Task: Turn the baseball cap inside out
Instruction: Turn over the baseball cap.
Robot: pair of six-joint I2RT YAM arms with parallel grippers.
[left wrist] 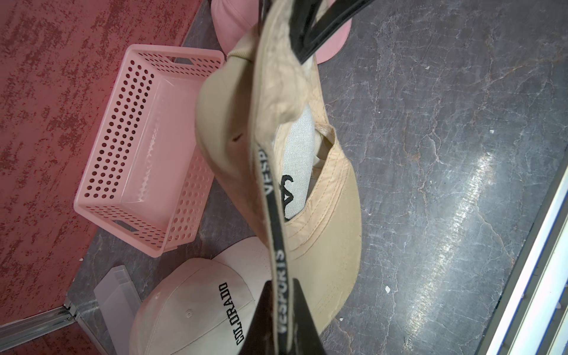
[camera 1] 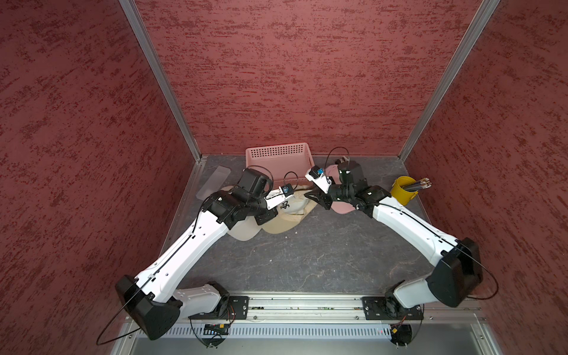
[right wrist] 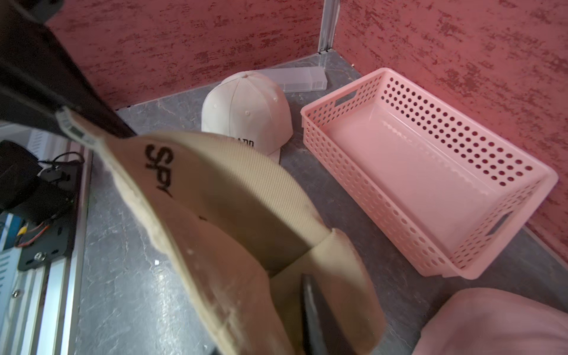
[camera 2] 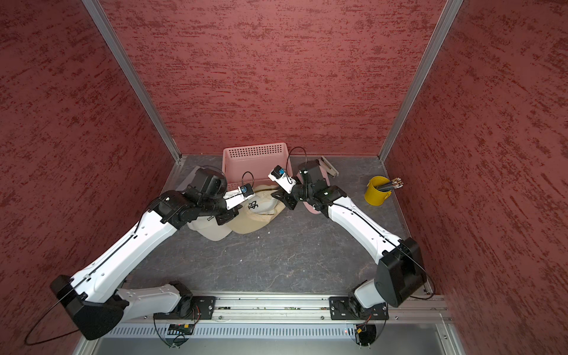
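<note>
beige cap (left wrist: 325,246) hanging between both grippers over the grey table (camera 1: 307,261)
the pink basket (camera 1: 276,150) sits at the back wall, the cap just in front of it, pale lining showing, between a white colorado cap (left wrist: 190,307) and a pink cap (camera 1: 342,209). a yellow cup (camera 1: 402,190) of pencils stands well apart. left gripper (left wrist: 281,282) is pinched on the cap's black sweatband; right gripper (left wrist: 299,54) is still closing at the opposite rim.
</note>
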